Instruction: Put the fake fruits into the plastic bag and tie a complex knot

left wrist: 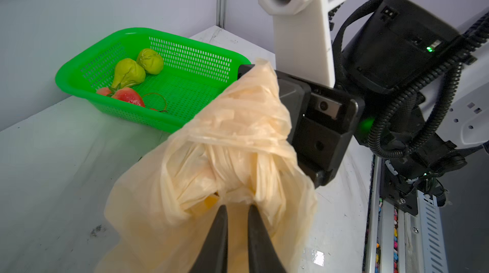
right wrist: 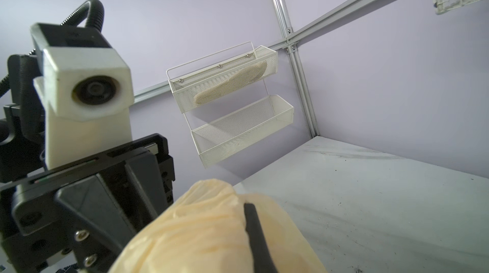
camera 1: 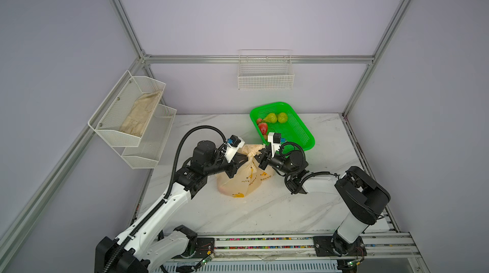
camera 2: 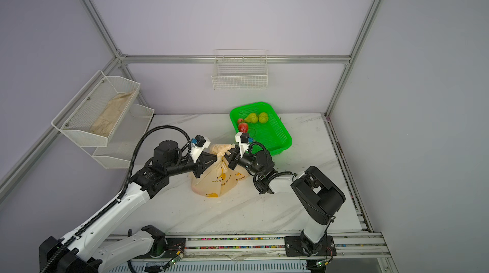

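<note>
The cream-peach plastic bag stands bulging in the middle of the table, its handles twisted into a knot on top. My left gripper comes in from the left, slightly open and closing on bag plastic just under the knot. My right gripper is shut on a handle strip on the knot's right. Only one of its fingers shows, the rest being under plastic. Two green pears and red strawberries lie in the green basket.
The green basket sits at the back right of the table, just behind my right wrist. A two-tier white mesh rack holding folded cream bags hangs on the left wall. A wire basket hangs on the back wall. The arms' rail runs along the front.
</note>
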You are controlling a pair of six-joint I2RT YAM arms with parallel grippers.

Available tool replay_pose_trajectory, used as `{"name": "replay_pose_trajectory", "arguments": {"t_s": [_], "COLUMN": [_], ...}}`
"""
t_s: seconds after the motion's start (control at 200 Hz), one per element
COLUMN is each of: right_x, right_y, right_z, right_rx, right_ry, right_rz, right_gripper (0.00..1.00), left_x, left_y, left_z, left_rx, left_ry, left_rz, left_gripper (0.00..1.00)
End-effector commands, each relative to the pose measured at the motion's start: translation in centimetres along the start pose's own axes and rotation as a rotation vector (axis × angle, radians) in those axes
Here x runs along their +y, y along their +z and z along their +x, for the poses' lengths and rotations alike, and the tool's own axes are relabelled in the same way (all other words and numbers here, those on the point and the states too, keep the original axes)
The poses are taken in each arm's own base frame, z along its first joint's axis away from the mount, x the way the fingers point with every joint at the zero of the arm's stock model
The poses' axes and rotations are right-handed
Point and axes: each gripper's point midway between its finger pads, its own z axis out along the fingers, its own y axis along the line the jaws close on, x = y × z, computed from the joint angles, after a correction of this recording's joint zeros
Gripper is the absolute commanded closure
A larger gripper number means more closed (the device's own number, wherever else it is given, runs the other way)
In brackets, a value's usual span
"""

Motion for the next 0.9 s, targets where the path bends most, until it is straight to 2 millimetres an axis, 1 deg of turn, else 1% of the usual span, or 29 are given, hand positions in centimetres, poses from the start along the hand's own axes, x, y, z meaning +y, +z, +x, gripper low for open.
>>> {"name": "replay_pose_trajectory", "arguments": {"t_s": [0.0, 0.125, 0.245, 0.375, 0.45, 0.505, 0.595, 0.675, 0.805, 0.895], "right_x": [1.2, 1.6, 2.0, 2.3, 2.3, 2.4, 2.5, 2.5, 2.8, 2.9], "right_y": [0.2, 0.3, 0.5, 0.5, 0.5, 0.5, 0.4, 0.4, 0.4, 0.3], "right_z": [-2.1, -2.3, -2.4, -2.4, -2.5, -2.3, -2.2, -2.0, -1.1, -0.5], "right_rx": [-0.083, -0.086, -0.095, -0.101, -0.102, -0.098, -0.100, -0.092, -0.051, -0.028], "right_ry": [0.002, 0.035, 0.077, 0.112, 0.127, 0.144, 0.163, 0.177, 0.160, 0.140], "right_rz": [-0.043, -0.073, -0.102, -0.120, -0.125, -0.131, -0.140, -0.145, -0.163, -0.168], "right_gripper": [1.00, 1.00, 1.00, 1.00, 1.00, 1.00, 1.00, 1.00, 1.00, 1.00], "left_x": [0.1, 0.8, 0.8, 1.0, 1.2, 1.6, 1.7, 1.7, 2.0, 2.2], "left_y": [-1.0, -0.6, 0.9, 2.0, 2.3, 2.2, 2.1, 1.7, 0.8, 0.0], "left_z": [-0.1, 1.3, 2.3, 2.7, 2.6, 2.5, 2.6, 2.2, 2.1, 1.9], "left_rx": [-0.050, -0.012, 0.031, 0.038, 0.012, -0.018, -0.064, -0.098, -0.088, -0.083], "left_ry": [-0.004, -0.020, -0.046, -0.091, -0.101, -0.114, -0.109, -0.083, -0.001, 0.090], "left_rz": [-0.044, -0.077, -0.060, -0.074, -0.090, -0.112, -0.123, -0.131, -0.175, -0.208], "left_gripper": [0.84, 0.85, 0.86, 0.87, 0.87, 0.87, 0.86, 0.84, 0.78, 0.77]}}
